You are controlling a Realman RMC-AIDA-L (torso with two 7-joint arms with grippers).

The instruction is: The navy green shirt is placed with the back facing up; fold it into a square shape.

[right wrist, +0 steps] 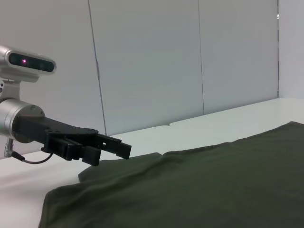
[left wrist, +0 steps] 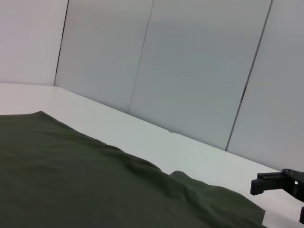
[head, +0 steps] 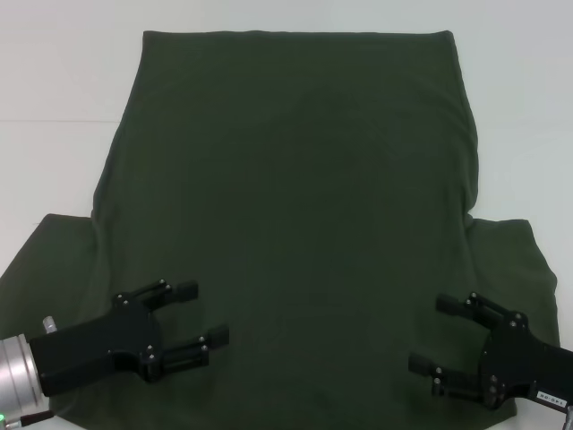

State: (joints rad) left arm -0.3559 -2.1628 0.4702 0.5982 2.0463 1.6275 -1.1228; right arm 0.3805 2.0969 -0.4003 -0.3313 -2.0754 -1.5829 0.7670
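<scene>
The navy green shirt (head: 295, 197) lies flat on the white table (head: 54, 107), plain side up, its hem at the far edge and its sleeves spread near me. My left gripper (head: 201, 313) is open and empty, over the shirt's near left part. My right gripper (head: 431, 333) is open and empty, over the shirt's near right part. The shirt also shows in the left wrist view (left wrist: 71, 180) and in the right wrist view (right wrist: 199, 185). The right wrist view shows my left gripper (right wrist: 111, 148) above the cloth. The left wrist view shows my right gripper's fingers (left wrist: 270, 182).
Bare white table lies to the left, right (head: 528, 125) and beyond the shirt. Grey wall panels (left wrist: 190, 61) stand behind the table.
</scene>
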